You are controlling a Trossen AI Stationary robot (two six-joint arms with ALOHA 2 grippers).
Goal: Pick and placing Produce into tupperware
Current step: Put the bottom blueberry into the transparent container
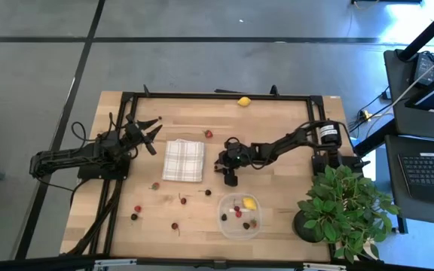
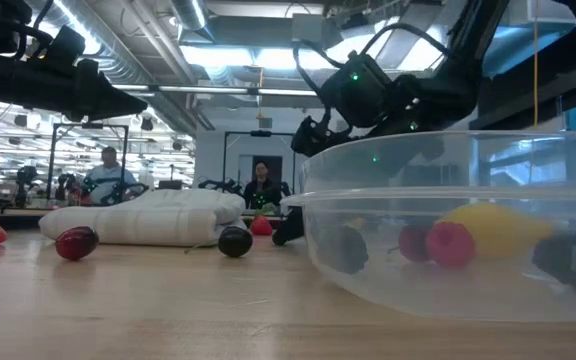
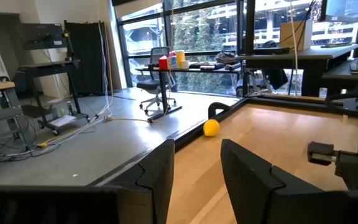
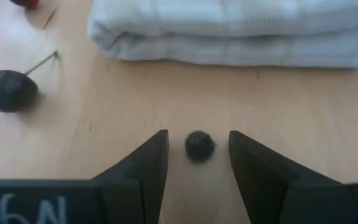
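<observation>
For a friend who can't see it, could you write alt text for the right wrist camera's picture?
The right gripper sits low over the wooden table with its two dark fingers open on either side of a small dark berry, not yet closed on it. Beyond lie a folded white cloth and a dark stemmed cherry.

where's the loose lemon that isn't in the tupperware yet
In the high view the loose lemon lies at the table's far edge against the black frame, beyond the folded cloth and far from the tupperware.
</observation>
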